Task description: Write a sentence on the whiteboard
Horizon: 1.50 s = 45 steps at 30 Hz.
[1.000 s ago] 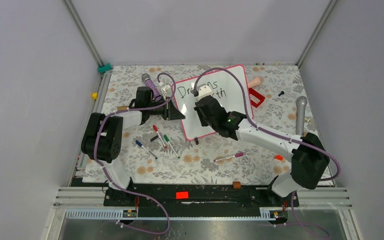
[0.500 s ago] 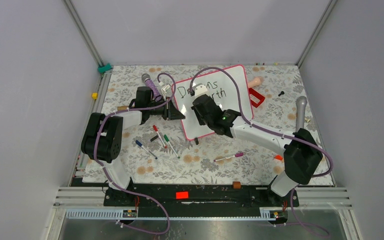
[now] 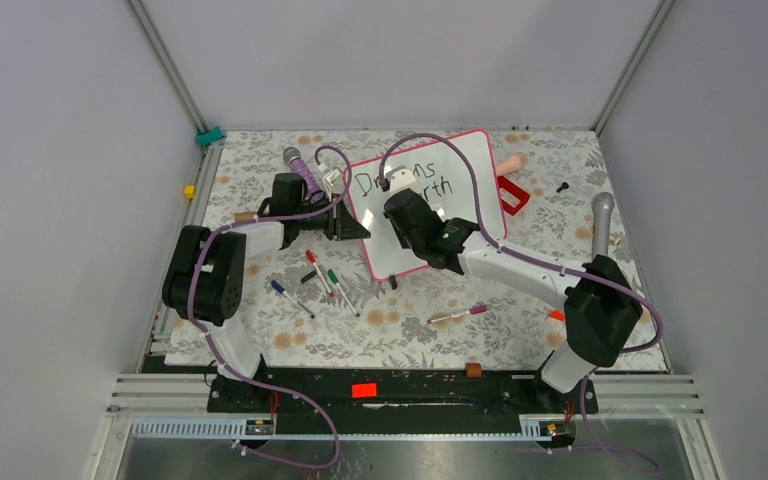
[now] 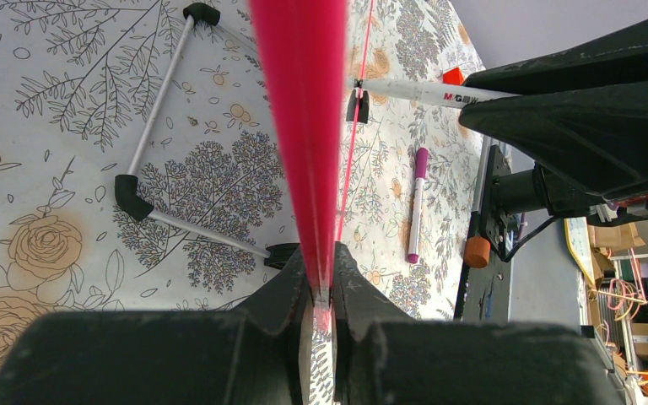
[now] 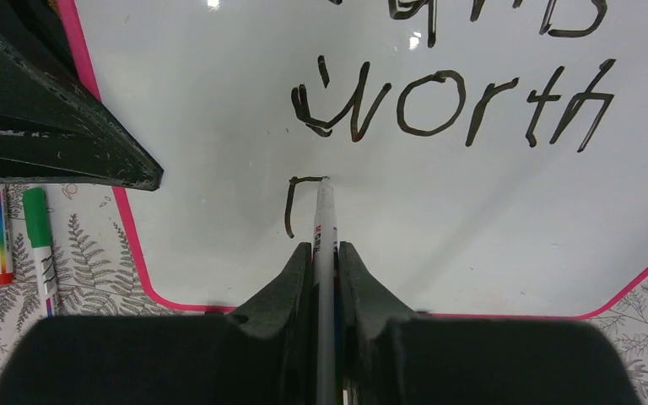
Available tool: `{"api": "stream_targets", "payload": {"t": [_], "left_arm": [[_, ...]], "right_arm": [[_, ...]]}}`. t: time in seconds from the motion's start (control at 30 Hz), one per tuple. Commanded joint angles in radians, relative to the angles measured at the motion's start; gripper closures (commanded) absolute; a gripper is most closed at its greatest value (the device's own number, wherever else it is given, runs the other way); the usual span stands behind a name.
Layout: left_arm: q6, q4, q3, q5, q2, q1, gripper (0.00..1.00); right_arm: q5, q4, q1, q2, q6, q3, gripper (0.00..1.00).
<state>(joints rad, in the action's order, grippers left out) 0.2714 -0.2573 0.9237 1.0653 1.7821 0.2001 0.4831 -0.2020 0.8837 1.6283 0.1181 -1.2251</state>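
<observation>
Grips marker (image 5: 326,221) in right jaws, tip touching whiteboard (image 5: 489,228) on third line of sentence (image 5: 451,105); clamps its edge nearest table (image 3: 520,330) left edge in left jaws.

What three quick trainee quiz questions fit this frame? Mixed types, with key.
1. True or false: the left gripper clamps the whiteboard by its pink edge.
2. The marker in the right gripper has its tip: A) on the tablecloth, B) on the board, at a fresh stroke under the second line, C) capped.
3. Fill in: the last finished word on the board is ___.
Key: 1 true; 2 B; 3 worth.
</observation>
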Motion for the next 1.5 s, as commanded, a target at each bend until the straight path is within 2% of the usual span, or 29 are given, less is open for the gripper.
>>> {"api": "stream_targets", "payload": {"t": [0.0, 0.87, 1.23, 1.47], "left_arm": [[-0.066, 0.062, -0.003, -0.201, 0.049, 0.009, 1.0], [-0.067, 0.066, -0.003, -0.199, 0.049, 0.008, 1.0], [-0.067, 0.066, -0.003, -0.197, 0.048, 0.009, 1.0], [-0.067, 0.064, -0.004, -0.2, 0.049, 0.009, 1.0]], "right_arm": [[0.062, -0.004, 0.003, -0.001, -0.011, -0.026, 1.0], [-0.116, 0.0, 0.004, -0.017, 0.026, 0.015, 1.0], [-0.059, 0.046, -0.002, -0.135, 0.04, 0.072, 1.0], [-0.039, 0.026, -0.029, -0.152, 0.035, 0.078, 1.0]]}}
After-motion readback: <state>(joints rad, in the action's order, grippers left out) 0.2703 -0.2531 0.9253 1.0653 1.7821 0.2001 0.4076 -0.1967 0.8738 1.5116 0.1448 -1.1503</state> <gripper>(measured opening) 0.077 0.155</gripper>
